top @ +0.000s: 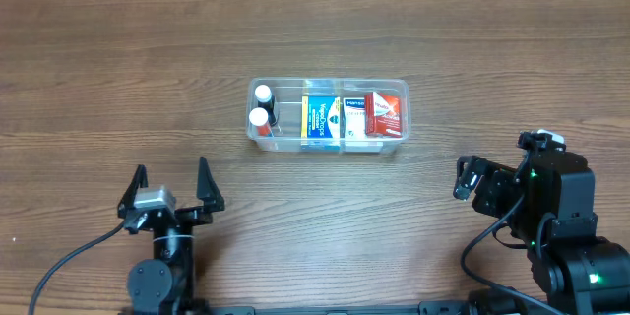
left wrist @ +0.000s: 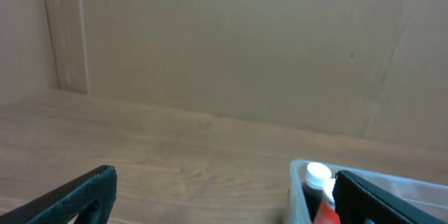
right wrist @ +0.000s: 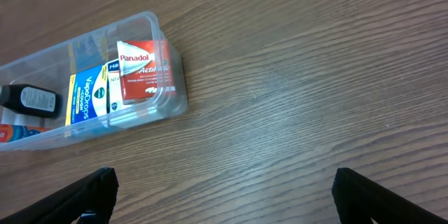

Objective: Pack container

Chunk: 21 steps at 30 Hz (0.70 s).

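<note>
The clear plastic container [top: 394,86] stands at the middle of the wooden table. It holds two white-capped bottles [top: 261,104] at its left end, a blue and yellow box [top: 321,118], a blue and white box [top: 353,116] and a red Panadol box [top: 383,113] at its right end. The container also shows in the right wrist view [right wrist: 157,24] and in the left wrist view [left wrist: 297,182]. My left gripper [top: 169,182] is open and empty near the front edge, left of the container. My right gripper [top: 472,177] is open and empty at the front right.
A light wooden wall [left wrist: 231,49] rises behind the table. Bare wood surrounds the container on all sides.
</note>
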Each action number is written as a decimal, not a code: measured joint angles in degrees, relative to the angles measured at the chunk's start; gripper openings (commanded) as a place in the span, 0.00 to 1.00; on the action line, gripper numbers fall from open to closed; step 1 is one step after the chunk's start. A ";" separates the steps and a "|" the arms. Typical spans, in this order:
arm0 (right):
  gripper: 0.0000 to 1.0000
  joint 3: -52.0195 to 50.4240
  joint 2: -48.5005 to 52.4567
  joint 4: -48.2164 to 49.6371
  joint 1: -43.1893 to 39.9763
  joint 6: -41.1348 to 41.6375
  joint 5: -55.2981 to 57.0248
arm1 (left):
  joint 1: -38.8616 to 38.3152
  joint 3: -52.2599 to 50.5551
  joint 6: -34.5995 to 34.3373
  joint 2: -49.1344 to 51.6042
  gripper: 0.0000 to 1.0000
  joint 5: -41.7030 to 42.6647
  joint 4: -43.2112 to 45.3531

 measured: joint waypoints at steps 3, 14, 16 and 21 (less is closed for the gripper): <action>1.00 0.00 0.00 0.02 0.00 0.02 0.00 | 0.26 -4.52 0.52 -0.07 1.00 0.98 1.07; 1.00 0.00 0.00 0.00 0.00 0.02 0.00 | 0.26 -5.14 0.52 -0.15 1.00 3.87 -2.97; 1.00 0.00 0.00 -0.02 0.00 0.02 0.00 | 0.26 -5.14 0.52 -0.15 1.00 3.87 -2.97; 1.00 0.00 0.00 0.00 0.00 0.00 0.00 | 0.26 -5.14 0.52 -0.15 1.00 3.87 -2.97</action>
